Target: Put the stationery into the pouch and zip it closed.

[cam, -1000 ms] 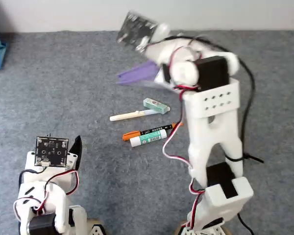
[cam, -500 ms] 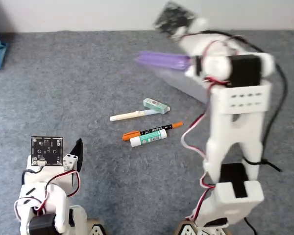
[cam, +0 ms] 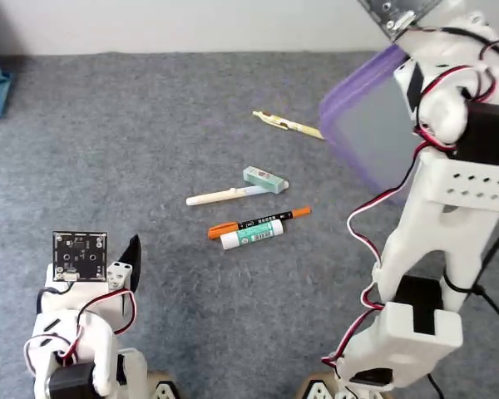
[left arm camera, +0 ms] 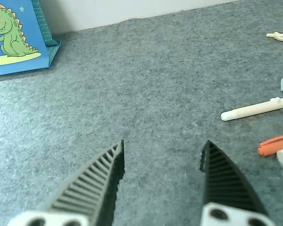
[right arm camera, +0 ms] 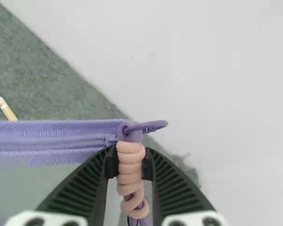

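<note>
**A:** Where is the pouch?

**B:** The pouch [cam: 370, 125], clear-bodied with a purple zip [right arm camera: 52, 136], is at about 2 o'clock in the high view. The right arm holds it up, tilted.

**A:** What grips it?

**B:** The right gripper [right arm camera: 129, 153]. Its jaws are pinched almost together on the coiled peach cord [right arm camera: 130, 181] that hangs from the zip pull [right arm camera: 144, 126].

**A:** And the stationery?

**B:** All of it lies out on the grey carpet [cam: 150, 125]. A slim cream stick [cam: 287, 124] lies at 9 o'clock from the pouch, its end just beside the purple edge. Four more things lie near the middle of the table. A teal eraser [cam: 264, 179] has a white pen [cam: 224, 196] just beside it at its 8 o'clock. Toward 6 o'clock from those, an orange marker [cam: 258, 222] and a glue stick [cam: 251, 234] lie side by side, touching.

**A:** The other arm?

**B:** It is down at 7 o'clock, well apart from the stationery. The left gripper [left arm camera: 162, 148] has its jaws spread wide with nothing between them, over the carpet.

**A:** Anything else?

**B:** A blue dinosaur-print box [left arm camera: 16, 37] stands at 10 o'clock, by the pale wall [cam: 108, 25]
</note>
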Available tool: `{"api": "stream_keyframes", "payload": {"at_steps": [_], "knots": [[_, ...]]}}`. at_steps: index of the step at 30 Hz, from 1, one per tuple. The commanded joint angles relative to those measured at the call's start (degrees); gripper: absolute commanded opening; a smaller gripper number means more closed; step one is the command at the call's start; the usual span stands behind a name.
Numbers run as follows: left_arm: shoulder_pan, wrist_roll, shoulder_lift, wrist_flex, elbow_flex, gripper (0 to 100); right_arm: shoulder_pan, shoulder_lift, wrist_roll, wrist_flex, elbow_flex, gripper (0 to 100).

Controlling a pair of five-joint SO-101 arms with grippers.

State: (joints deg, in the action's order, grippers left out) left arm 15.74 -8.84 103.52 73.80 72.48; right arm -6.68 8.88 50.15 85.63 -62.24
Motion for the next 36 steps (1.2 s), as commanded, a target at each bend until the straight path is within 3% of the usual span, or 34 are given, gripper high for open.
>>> {"api": "stream_keyframes", "payload": {"at_steps": [1,8,20,32,36], "knots": [[0.3,0.6,0.8,0.1,-5.6,26,2.8,-1.6,1.0,0.7,-2.5,0.8],[0.4,0.6,0.8,0.2,-8.0,26,12.3,-1.6,0.8,17.5,-2.4,0.8],[0.4,0.6,0.8,0.2,-8.4,20,15.2,-4.6,-0.8,17.3,4.1,0.8],[-0.1,0.6,0.8,-0.4,-8.0,27,15.2,-25.4,-0.6,17.4,36.6,0.8],[-0.1,2.3,0.8,-4.0,-6.4,27,15.2,-33.6,-0.2,17.3,49.1,0.8]]}}
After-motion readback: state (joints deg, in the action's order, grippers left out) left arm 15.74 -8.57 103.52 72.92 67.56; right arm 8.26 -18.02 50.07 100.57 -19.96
